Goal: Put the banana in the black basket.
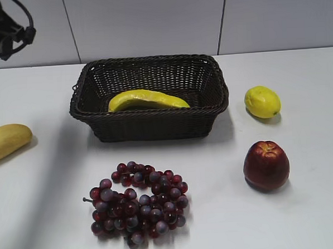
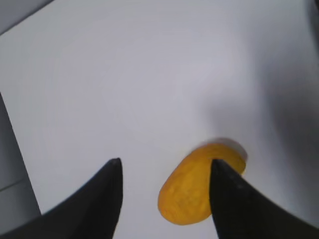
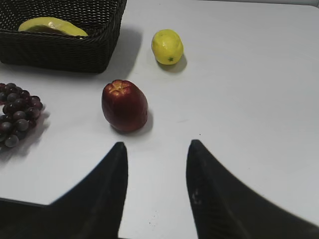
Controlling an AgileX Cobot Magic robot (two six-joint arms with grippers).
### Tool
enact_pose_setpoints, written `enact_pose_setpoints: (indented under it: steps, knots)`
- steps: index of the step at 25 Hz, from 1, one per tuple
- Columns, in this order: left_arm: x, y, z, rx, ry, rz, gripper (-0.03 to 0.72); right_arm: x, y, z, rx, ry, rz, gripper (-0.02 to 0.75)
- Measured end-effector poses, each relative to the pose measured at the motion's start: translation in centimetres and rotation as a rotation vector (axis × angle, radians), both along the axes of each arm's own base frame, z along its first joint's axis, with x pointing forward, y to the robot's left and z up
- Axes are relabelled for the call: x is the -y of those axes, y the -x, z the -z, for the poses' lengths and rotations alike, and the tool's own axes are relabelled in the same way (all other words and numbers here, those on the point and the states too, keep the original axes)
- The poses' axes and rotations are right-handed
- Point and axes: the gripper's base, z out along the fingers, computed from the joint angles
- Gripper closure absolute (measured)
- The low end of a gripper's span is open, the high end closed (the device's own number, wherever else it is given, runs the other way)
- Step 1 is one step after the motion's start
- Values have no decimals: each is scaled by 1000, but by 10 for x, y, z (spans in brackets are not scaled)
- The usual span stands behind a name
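Nearest us lie the grapes and the apple. Behind them the banana rests inside the black basket. Our left gripper and right gripper hang spread, holding nothing.

No readable text, labels, brands or numbers in any view.
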Motion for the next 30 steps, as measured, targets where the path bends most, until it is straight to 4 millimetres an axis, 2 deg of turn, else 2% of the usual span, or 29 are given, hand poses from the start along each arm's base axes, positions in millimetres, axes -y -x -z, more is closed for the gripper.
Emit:
enact_pose_setpoints:
  steps: [3, 6, 11, 19, 26, 30]
  knots:
    - [-25, 19, 6, -53, 11, -63, 154, 0, 0, 0, 0, 0, 0, 439]
    - [-50, 51, 15, -120, 7, -123, 155, 0, 0, 0, 0, 0, 0, 439]
    - [-72, 108, 19, -181, 17, -188, 155, 0, 0, 0, 0, 0, 0, 439]
    - [-58, 186, 16, -131, 217, -217, 168, 0, 0, 0, 0, 0, 0, 439]
    - [-57, 251, 26, -62, 257, -215, 168, 0, 0, 0, 0, 0, 0, 439]
    - [-57, 280, 29, 1, 276, -209, 168, 0, 0, 0, 0, 0, 0, 439]
